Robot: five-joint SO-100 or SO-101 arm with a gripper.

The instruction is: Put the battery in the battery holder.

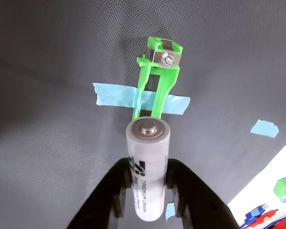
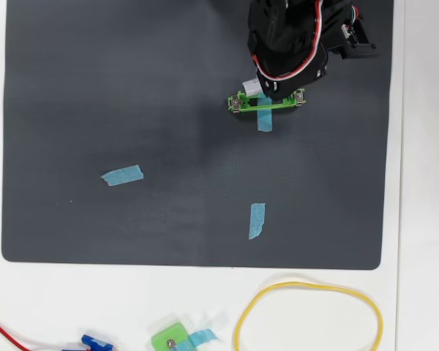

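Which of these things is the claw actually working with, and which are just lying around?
In use:
- claw, shut on the battery
- battery holder, taped to the dark mat

Lying about:
- loose blue tape strips
- yellow rubber band
- squarish green piece
- red wire

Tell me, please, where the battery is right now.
In the wrist view the battery is clamped in the hand, just above the near end of the green holder taped to the mat.

The battery holder [image 2: 267,103] was seen lying flat on the dark mat [image 2: 132,88], crossed by a blue tape strip [image 2: 264,117]. It was partly covered by the arm [image 2: 289,44], beneath which an end of the battery [image 2: 250,87] was visible.
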